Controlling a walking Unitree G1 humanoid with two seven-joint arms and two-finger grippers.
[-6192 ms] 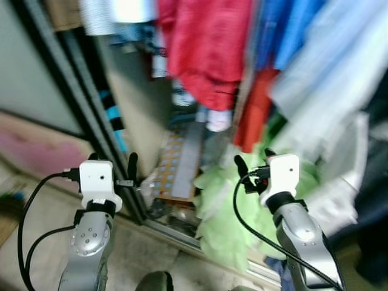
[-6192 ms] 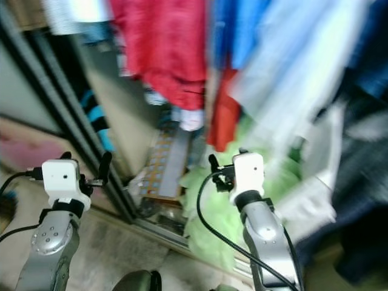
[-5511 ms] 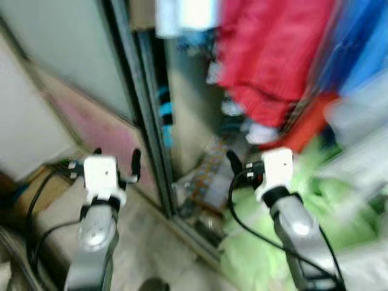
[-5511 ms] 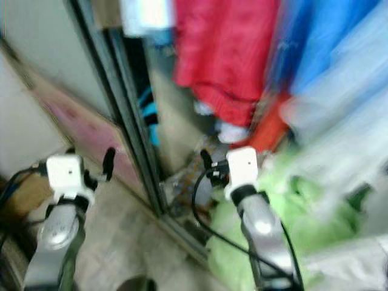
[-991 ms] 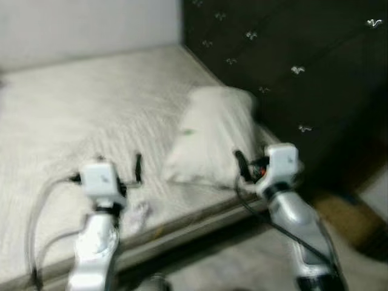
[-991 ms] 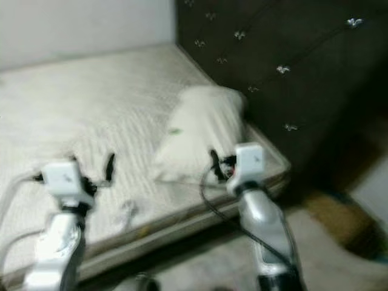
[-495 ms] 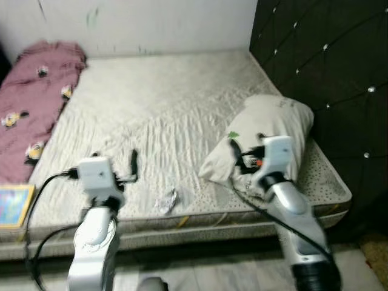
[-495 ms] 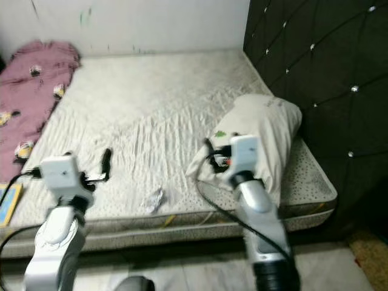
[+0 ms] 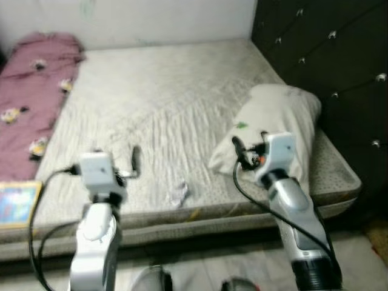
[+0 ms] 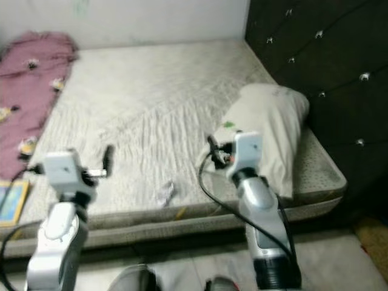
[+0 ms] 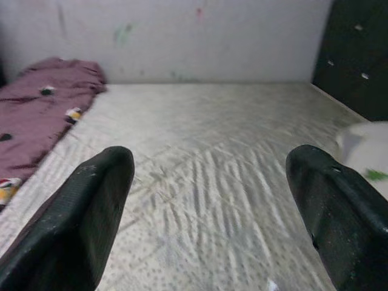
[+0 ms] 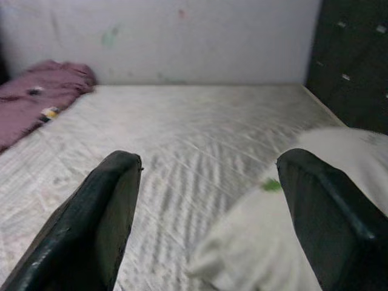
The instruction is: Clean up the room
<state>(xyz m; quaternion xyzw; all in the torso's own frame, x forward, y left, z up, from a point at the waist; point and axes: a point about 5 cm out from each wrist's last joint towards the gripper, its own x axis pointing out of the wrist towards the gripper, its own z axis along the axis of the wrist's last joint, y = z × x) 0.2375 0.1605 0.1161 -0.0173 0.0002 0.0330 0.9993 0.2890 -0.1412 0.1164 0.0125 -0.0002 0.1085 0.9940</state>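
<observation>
Now | both jaws apart, empty | above mattress [image 9: 182, 103] edge | pillow [image 9: 276, 118] right

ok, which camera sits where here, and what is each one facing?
Left eye, right eye: head stereo pair, looking down at the bed, both arms in frame, left gripper and right gripper open.
Left wrist: along its open fingers, facing the wall across the mattress.
Right wrist: along its fingers, facing the pillow.
All views share the bed.
</observation>
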